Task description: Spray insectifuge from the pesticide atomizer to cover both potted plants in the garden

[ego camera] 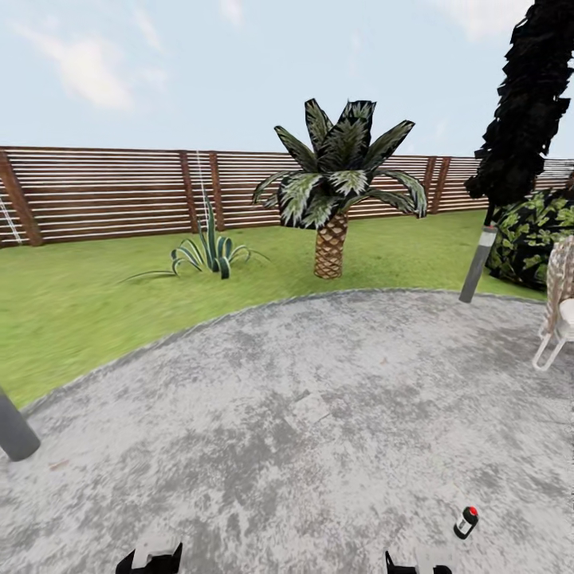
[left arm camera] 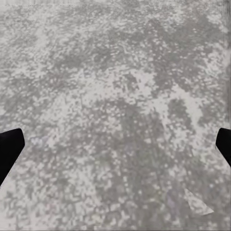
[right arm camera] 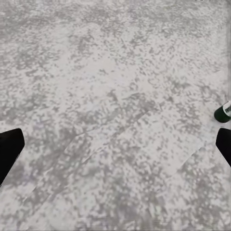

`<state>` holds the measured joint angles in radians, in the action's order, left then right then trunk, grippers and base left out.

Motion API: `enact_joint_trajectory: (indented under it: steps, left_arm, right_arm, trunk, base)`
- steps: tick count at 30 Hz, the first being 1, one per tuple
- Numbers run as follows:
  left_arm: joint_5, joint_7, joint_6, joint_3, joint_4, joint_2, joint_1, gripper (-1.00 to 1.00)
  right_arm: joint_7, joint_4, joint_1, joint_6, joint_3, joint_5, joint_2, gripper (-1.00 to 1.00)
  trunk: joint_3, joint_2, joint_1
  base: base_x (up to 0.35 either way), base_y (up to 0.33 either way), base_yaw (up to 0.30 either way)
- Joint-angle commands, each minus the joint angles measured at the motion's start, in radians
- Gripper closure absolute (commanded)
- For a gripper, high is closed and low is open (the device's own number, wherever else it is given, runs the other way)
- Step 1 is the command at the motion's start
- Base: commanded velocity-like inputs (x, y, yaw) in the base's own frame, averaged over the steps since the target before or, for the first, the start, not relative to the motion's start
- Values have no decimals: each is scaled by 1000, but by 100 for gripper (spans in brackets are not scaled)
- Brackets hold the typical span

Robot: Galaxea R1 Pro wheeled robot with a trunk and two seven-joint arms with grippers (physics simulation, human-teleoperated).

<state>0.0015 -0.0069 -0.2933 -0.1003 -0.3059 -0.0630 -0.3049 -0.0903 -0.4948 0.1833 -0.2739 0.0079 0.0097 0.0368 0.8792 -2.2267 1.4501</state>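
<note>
Round grey patio (ego camera: 335,414) wide open ahead — curved edge meets the lawn (ego camera: 96,311) far left. Pesticide atomizer (ego camera: 465,522) stands on the paving near right, just beside the right gripper (right arm camera: 115,144); its dark base shows there too. Both grippers' jaws apart, holding nothing; left gripper (left arm camera: 115,144) over bare paving. Palm (ego camera: 335,191) and slatted fence (ego camera: 112,195) far off; grey post (ego camera: 477,263) and white chair (ego camera: 558,311) crowd the right edge.

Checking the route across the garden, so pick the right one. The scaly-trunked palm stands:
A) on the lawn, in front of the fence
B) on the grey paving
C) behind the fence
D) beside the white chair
A: the palm rises from the lawn, past the curved edge of the paving and in front of the slatted fence.
</note>
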Motion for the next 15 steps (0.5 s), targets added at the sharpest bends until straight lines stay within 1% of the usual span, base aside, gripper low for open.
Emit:
enact_joint_trajectory:
  steps: [1, 4, 15]
  left_arm:
    - [0, -1, -3, -2, 1, 0, 0, -100]
    - [0, 0, -3, -2, 1, 0, 0, -100]
    - [0, 0, -3, -2, 1, 0, 0, -100]
  right_arm:
    - [-3, 1, 1, -3, 1, 1, 0, -100]
    - [-3, 1, 1, -3, 1, 1, 0, -100]
    - [-3, 1, 1, -3, 1, 1, -1, -100]
  trunk:
    - [1, 0, 0]
    - [1, 0, 0]
    - [1, 0, 0]
  base:
    - [337, 134, -262]
    - [322, 172, -262]
    - [294, 220, -263]
